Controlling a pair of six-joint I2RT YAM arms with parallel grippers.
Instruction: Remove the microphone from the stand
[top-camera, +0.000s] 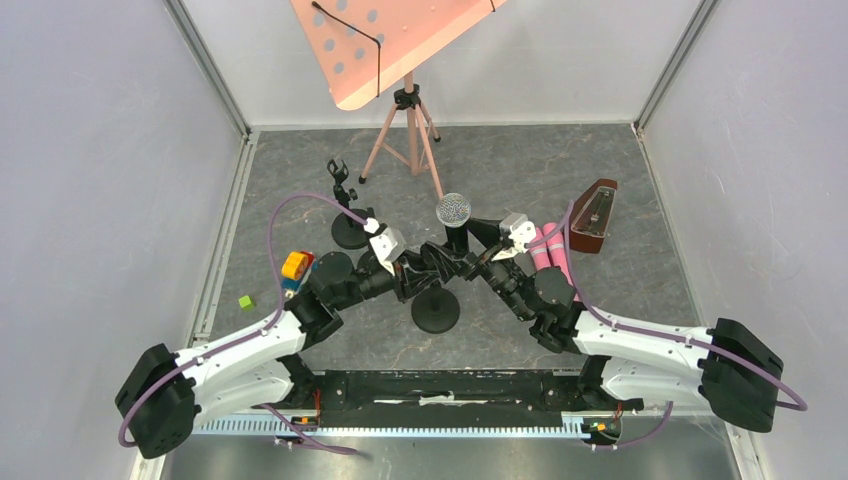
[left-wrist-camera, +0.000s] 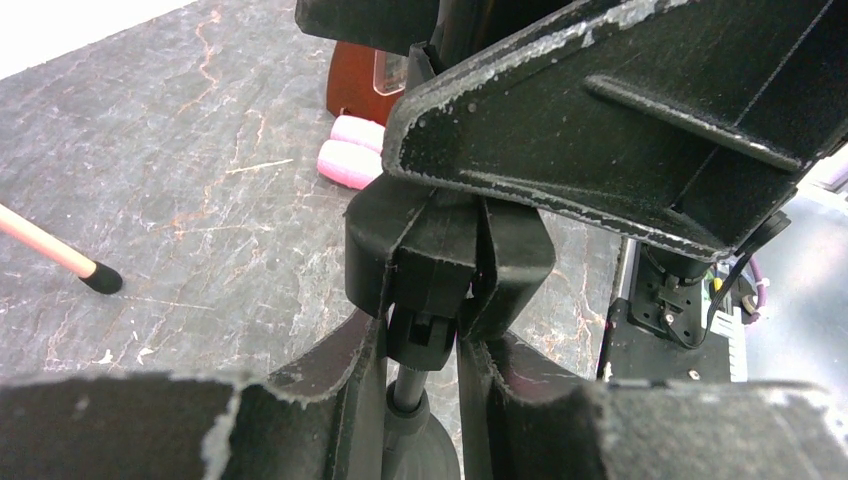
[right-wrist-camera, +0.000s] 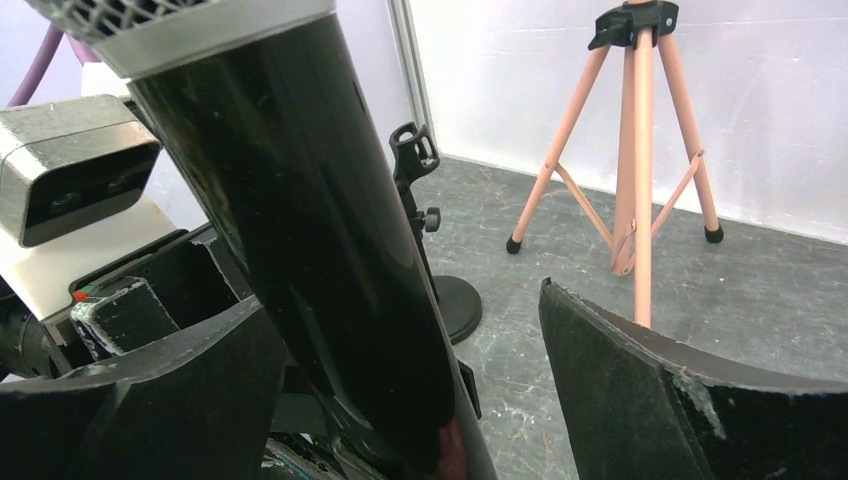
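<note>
The microphone (top-camera: 453, 212), with a silver mesh head and black body, stands upright in the clip of a black stand with a round base (top-camera: 436, 311). My left gripper (top-camera: 424, 268) is shut on the stand's clip joint (left-wrist-camera: 432, 335), just above the pole, in the left wrist view (left-wrist-camera: 425, 352). My right gripper (top-camera: 472, 252) is open around the microphone's body (right-wrist-camera: 330, 260). Its left finger (right-wrist-camera: 150, 400) is close against the body; the right finger (right-wrist-camera: 680, 400) stands well apart.
A second, empty microphone stand (top-camera: 346, 205) stands at the back left. A pink music stand (top-camera: 408, 60) is behind it. A brown metronome (top-camera: 594, 215) and pink cylinders (top-camera: 551, 250) lie right. A green cube (top-camera: 245, 301) and an orange toy (top-camera: 296, 266) lie left.
</note>
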